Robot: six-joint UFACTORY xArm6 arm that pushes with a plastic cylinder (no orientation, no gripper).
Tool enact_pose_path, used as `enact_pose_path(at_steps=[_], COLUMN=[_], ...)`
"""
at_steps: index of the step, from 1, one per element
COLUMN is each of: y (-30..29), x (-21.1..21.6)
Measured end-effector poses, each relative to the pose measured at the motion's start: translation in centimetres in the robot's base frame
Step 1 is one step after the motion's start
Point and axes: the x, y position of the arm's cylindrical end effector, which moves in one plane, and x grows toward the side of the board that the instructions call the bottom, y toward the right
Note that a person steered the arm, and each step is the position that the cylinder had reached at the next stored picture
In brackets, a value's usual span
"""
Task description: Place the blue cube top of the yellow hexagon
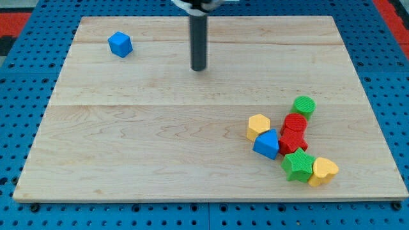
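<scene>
The blue cube (119,45) lies alone near the board's top left. The yellow hexagon (257,126) sits at the lower right, touching the left side of a cluster of blocks. My tip (199,68) rests on the board in the upper middle, well to the right of the blue cube and far up and left of the yellow hexagon. It touches no block.
The cluster at the lower right holds a second blue block (267,144), two red blocks (294,122) (293,139), a green cylinder (304,105), a green star (298,164) and a yellow heart (323,171). The wooden board (128,160) lies on blue pegboard.
</scene>
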Motion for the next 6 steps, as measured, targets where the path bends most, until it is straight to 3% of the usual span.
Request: enact_pose_path(at_steps=[2, 3, 4, 5, 6], y=[-20.0, -25.9, -20.2, -9.2, -6.0], x=[1.7, -3.7, -7.7, -4.3, 2.6])
